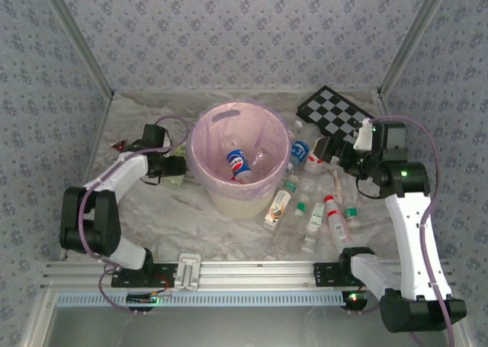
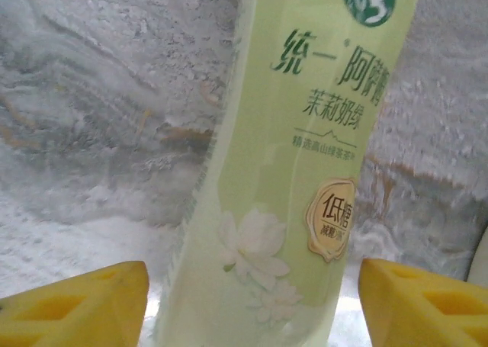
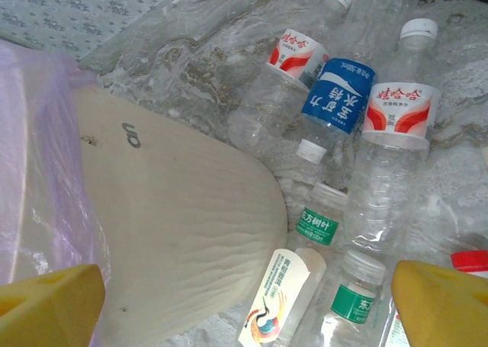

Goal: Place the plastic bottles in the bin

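Left wrist view: a pale green bottle (image 2: 305,171) sits between the jaws of the left pincer (image 2: 252,305); closing off-centre could tip or squirt it out, since it looks round and slick; the jaws stand wide, gripping nothing; the bin (image 1: 229,202) sits just beside this pincer; the right pincer (image 3: 248,305) gapes empty above loose bottles (image 3: 389,133).

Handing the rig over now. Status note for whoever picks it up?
Left gripper: fingers flank the pale green bottle left of the bin; grip unclear.
Right gripper: open, empty, over the bottle cluster right of the bin.
Done: one blue-labelled bottle in the bin.
To do: pale green bottle and the whole cluster.
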`<state>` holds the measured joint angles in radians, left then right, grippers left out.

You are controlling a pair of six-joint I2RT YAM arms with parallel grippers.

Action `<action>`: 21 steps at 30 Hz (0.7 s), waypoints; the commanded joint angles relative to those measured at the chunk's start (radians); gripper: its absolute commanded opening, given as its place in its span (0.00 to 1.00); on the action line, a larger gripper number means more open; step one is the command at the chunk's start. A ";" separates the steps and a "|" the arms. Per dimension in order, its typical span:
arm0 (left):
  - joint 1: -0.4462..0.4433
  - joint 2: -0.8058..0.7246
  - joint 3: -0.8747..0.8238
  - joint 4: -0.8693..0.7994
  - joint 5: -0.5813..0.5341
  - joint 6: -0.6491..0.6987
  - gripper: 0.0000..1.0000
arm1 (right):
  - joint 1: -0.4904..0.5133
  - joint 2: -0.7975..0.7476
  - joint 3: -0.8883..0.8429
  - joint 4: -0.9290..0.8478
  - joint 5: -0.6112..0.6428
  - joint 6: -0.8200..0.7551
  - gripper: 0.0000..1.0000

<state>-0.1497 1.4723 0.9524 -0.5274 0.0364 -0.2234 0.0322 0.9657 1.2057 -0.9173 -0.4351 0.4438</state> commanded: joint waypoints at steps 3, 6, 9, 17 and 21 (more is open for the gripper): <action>0.041 -0.026 0.095 -0.010 0.044 0.038 0.84 | -0.006 0.004 -0.054 0.040 -0.028 -0.018 0.98; 0.045 0.070 0.174 -0.035 0.072 0.071 0.89 | -0.006 -0.002 -0.067 0.041 -0.030 -0.011 0.98; 0.045 0.141 0.198 -0.006 0.112 0.066 0.91 | -0.007 -0.013 -0.062 0.028 -0.014 -0.008 0.98; 0.045 0.265 0.197 0.036 0.124 0.049 0.91 | -0.008 -0.007 -0.027 -0.012 -0.004 -0.021 0.95; 0.045 0.279 0.180 0.056 0.112 0.043 0.79 | -0.008 0.003 -0.031 -0.005 -0.010 -0.018 0.94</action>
<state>-0.1085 1.7489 1.1381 -0.5014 0.1394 -0.1787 0.0303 0.9638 1.1500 -0.9028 -0.4419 0.4393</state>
